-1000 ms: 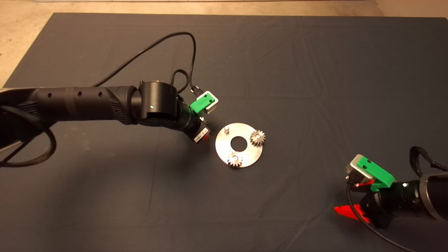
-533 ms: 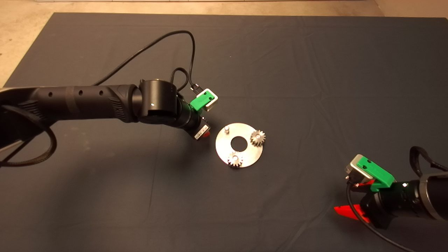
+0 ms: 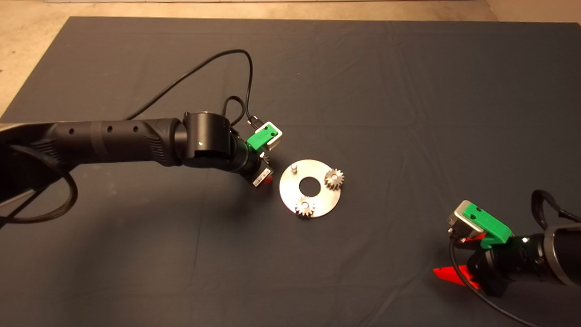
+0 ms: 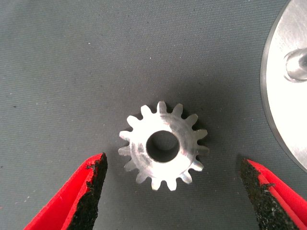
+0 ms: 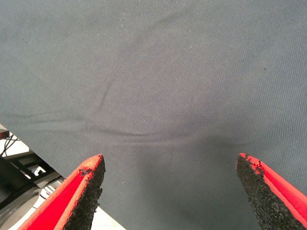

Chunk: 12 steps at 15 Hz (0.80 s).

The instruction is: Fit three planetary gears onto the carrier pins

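Left of centre in the head view, the left tool (image 4: 172, 191) hovers spread around a loose planetary gear (image 4: 164, 145) flat on the dark mat (image 3: 386, 91) beside the disc (image 3: 310, 188) — two gears seated, one pin (image 3: 294, 167) bare — right tool (image 5: 170, 191) parked lower right, also released.

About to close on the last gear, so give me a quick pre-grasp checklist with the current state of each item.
1. Left gripper open wide enough to take the gear: ok.
2. Loose gear lying flat on the mat, between the two fingers: ok.
3. Fingers level with the gear's sides: cannot tell.
4. One free carrier pin on the disc: ok.
5. Two gears already seated, one and the other: ok.
6. Right gripper parked at the mat's lower right, away from the disc: ok.
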### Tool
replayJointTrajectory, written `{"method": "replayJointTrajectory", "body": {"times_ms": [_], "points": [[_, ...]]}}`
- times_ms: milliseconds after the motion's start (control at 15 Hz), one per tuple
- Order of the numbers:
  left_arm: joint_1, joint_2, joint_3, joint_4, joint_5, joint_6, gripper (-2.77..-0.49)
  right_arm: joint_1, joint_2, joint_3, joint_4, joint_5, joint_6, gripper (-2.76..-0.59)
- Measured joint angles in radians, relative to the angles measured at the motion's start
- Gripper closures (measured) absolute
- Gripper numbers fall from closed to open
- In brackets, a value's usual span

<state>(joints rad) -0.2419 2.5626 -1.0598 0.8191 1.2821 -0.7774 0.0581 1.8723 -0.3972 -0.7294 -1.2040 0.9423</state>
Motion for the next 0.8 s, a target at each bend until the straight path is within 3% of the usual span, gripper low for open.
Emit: {"method": "replayJointTrajectory", "body": {"times_ms": [800], "points": [[-0.005,0.018,-0.008,0.004,-0.001,0.001,-1.93,0.000,0.000,0.000,0.000,0.000,0.000,-2.02]]}}
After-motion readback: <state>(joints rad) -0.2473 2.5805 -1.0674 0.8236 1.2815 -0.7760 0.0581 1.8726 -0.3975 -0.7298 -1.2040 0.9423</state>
